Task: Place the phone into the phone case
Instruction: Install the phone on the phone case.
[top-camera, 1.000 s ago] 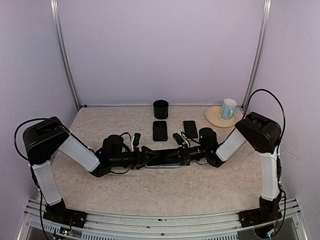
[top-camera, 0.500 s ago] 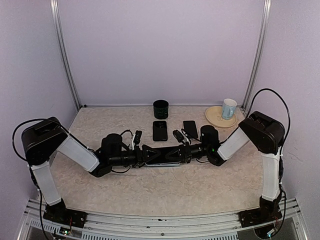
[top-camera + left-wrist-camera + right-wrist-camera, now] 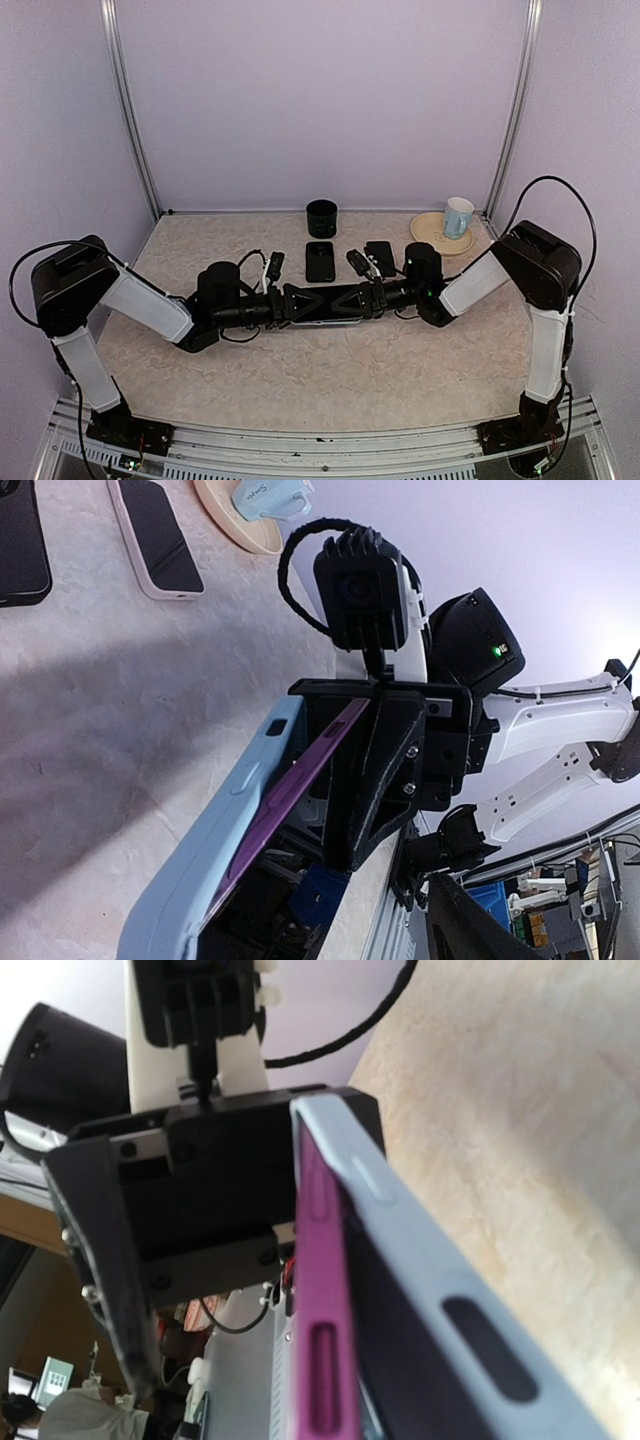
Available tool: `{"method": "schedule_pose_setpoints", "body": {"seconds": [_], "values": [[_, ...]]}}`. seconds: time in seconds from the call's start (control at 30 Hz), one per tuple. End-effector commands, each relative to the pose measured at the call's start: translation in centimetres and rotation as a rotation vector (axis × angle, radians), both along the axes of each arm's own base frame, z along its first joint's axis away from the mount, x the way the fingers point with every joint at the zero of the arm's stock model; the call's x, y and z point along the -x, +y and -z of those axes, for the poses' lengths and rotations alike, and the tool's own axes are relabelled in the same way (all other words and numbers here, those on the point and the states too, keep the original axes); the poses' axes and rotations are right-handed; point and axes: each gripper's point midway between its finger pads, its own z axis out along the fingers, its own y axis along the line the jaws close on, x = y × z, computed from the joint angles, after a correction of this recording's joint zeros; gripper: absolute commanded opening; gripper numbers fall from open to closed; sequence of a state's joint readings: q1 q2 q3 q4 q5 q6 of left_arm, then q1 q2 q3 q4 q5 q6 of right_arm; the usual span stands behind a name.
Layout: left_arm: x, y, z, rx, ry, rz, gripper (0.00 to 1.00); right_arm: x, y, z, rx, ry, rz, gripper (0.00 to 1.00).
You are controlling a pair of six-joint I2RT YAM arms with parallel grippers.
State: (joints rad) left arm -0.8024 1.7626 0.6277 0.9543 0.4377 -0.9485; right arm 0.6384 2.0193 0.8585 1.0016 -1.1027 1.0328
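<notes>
The left gripper [image 3: 305,305] and right gripper [image 3: 345,302] meet over the middle of the beige marbled tabletop [image 3: 330,385], enclosed by pale lilac walls [image 3: 320,100]. Only the right one pinches one end of the light-blue phone case [image 3: 215,820]. The purple phone [image 3: 300,770] sits angled in its open side.

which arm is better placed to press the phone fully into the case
Right, likely: the purple phone stands off the blue case beside the right pincer, seated only at the other end.
</notes>
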Motion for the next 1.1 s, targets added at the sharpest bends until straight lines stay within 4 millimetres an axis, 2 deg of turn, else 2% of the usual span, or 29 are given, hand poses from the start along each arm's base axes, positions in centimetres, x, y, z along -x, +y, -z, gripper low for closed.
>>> {"method": "schedule_pose_setpoints", "body": {"seconds": [0.0,0.37,1.07], "values": [[1.8,-1.3,-5.1,0.102,-0.143,0.083,0.66,0.6,0.0,-0.9,-0.007,-0.034,-0.011,0.0],[2.7,-1.5,-6.8,0.128,-0.182,0.11,0.61,1.0,-0.2,-1.9,-0.02,-0.065,-0.02,0.0],[3.8,-1.7,-7.9,0.167,-0.216,0.145,0.39,1.5,-0.5,-1.4,-0.005,-0.099,-0.035,0.0]]}}
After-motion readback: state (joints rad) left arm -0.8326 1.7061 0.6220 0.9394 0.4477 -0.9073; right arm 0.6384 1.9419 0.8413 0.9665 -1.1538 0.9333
